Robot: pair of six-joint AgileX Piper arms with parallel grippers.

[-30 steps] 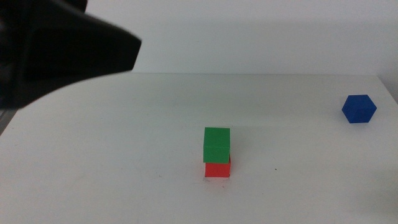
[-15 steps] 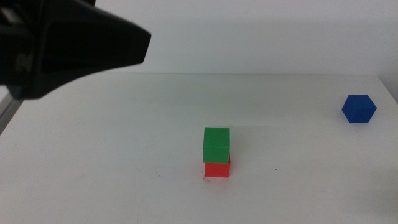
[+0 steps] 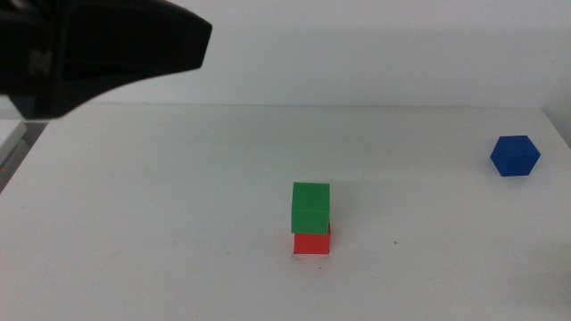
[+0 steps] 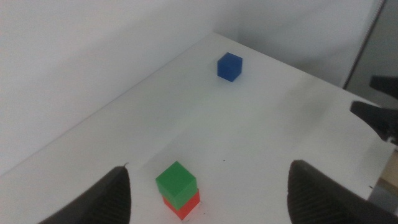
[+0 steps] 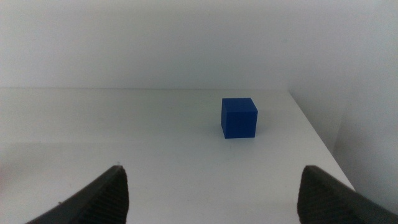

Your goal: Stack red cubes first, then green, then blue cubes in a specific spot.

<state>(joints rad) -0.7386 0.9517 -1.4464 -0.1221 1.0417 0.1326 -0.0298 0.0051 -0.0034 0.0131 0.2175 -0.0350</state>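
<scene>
The green cube sits on top of the red cube, slightly offset, near the middle of the white desk. The base of the red cube rests at the marked spot; a tiny dark tick shows on the desk to the right of the stack. The blue cube stands alone near the far right edge of the desk, well apart from the stack.

The left end effector is raised high above the desk with its jaws spread wide and nothing between them; in the middle view its arm fills the upper left corner as a dark mass. The stack appears between its jaws, far below. The right end effector is wide apart as well, holds nothing, and faces the blue cube from a distance
</scene>
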